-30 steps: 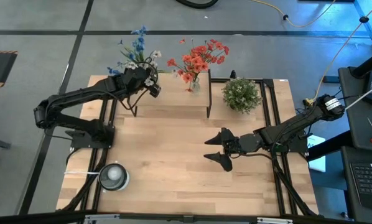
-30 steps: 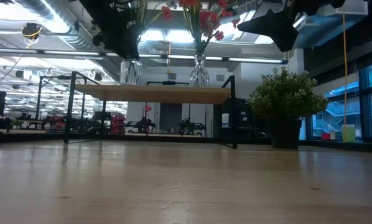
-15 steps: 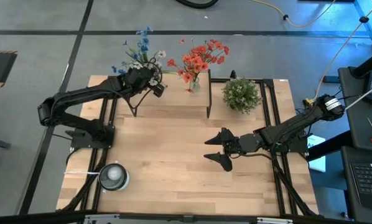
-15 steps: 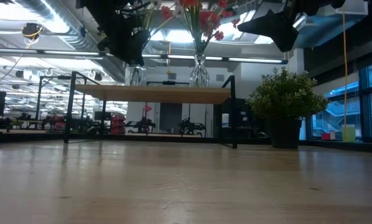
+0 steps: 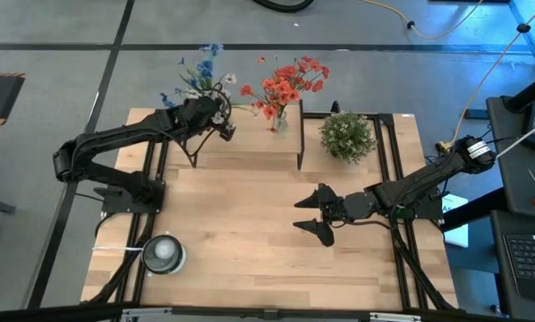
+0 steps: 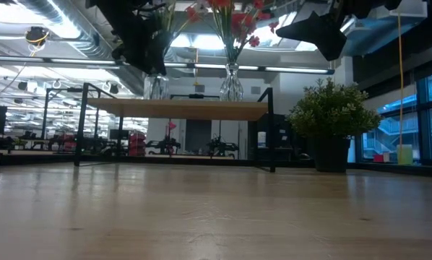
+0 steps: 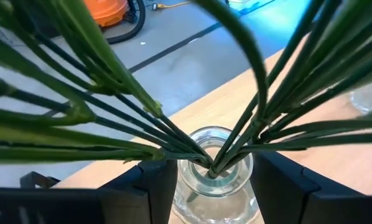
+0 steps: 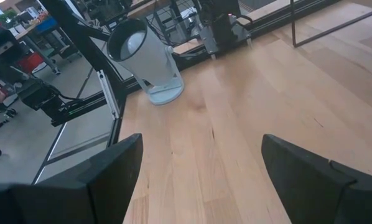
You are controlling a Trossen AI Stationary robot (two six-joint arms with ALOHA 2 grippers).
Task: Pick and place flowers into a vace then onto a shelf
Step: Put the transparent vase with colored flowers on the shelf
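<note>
A clear glass vase [image 6: 157, 87] with blue and white flowers [image 5: 199, 79] stands at the left part of the shelf [image 5: 250, 148], its green stems [image 7: 173, 140] fanning out of the mouth. My left gripper [image 5: 218, 121] is opening around this vase. A second glass vase [image 6: 231, 82] with red-orange flowers [image 5: 285, 85] stands on the shelf farther right. My right gripper [image 5: 310, 215] hovers open over the table's middle, right of centre, and touches nothing. My left gripper is letting go of the vase's upper body just under the mouth [image 7: 181, 186], the two fingers [image 7: 152, 183] opening, one on each side. The fingers come from above, slanting in from the table's left. The vase is upright, its base at the shelf top; whether it rests there I cannot tell.
A bushy green plant in a dark pot [image 5: 346, 136] stands on the table just right of the shelf. A white round device [image 5: 163, 253] sits near the table's near left corner. Bare wood lies between the shelf and the near edge [image 5: 250, 259].
My left gripper has moved a little toward the table's right along the shelf, carrying the vase with it; the blue and white flowers have shifted toward the red-orange ones. In the last half second it has kept almost still.
</note>
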